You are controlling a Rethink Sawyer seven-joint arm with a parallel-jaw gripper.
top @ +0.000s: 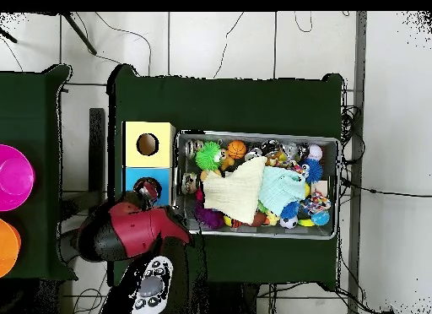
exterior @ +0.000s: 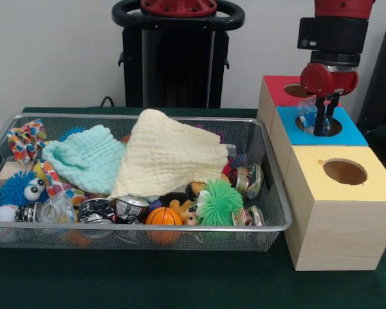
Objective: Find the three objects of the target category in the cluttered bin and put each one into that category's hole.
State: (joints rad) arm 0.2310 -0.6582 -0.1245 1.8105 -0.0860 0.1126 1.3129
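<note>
Silver wire-mesh bin (exterior: 270, 226) lies lengthwise beside the boxes (exterior: 340, 212).

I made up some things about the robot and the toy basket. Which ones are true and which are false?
1. The pincer is above the blue box. True; it holds something clear over that box's hole.
2. A yellow cloth lies on top of the toys in the wire basket. True.
3. The little basketball is inside the yellow box. False; it sits in the basket, by the front rim.
4. The green fuzzy toy is on the red box. False; it is in the basket.
5. There are three boxes beside the basket. True.
</note>
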